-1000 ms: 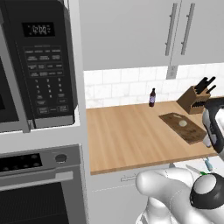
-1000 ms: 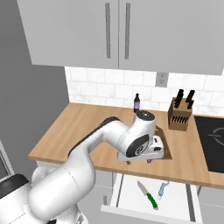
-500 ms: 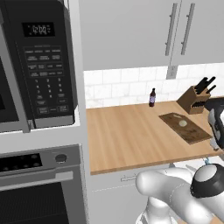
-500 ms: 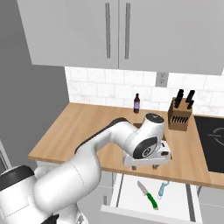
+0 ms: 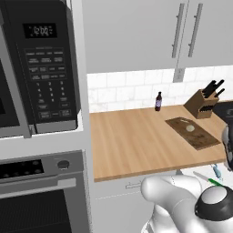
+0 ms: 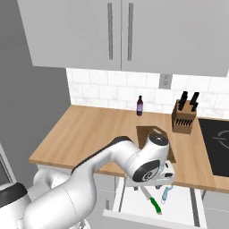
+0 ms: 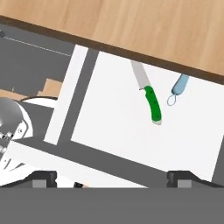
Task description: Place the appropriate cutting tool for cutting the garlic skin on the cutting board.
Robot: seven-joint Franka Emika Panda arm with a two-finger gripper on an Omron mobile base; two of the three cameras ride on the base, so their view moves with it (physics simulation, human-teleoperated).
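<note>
Below the front edge of the countertop [image 6: 89, 134] an open white drawer [image 7: 131, 131] holds your cutting tool [image 7: 151, 101], lying flat on the drawer floor with its silver blade toward the counter edge and its green handle pointing away from it; just beside it, apart from it, lies a blue-handled tool [image 7: 179, 85] nearer the same edge; from the hand view you get both clearly, while the right base view shows the cutting tool [image 6: 152, 202] and the blue tool [image 6: 166, 194] small, under the arm's wrist; the left base view catches both too, small, by the arm. Your gripper [image 7: 111, 177] hangs above the drawer with its two dark fingertips [image 7: 43, 177] set wide apart at the bottom corners of the hand view, spread and holding nothing. On the left base view you can see the cutting board [image 5: 193, 132] lying on the counter toward its right end, with the garlic [image 5: 190, 128] resting on it; in the right base view the arm covers most of the board [image 6: 144, 133]. Behind it a knife block [image 6: 183, 118] and a dark bottle [image 6: 139, 106] stand near the back wall.
</note>
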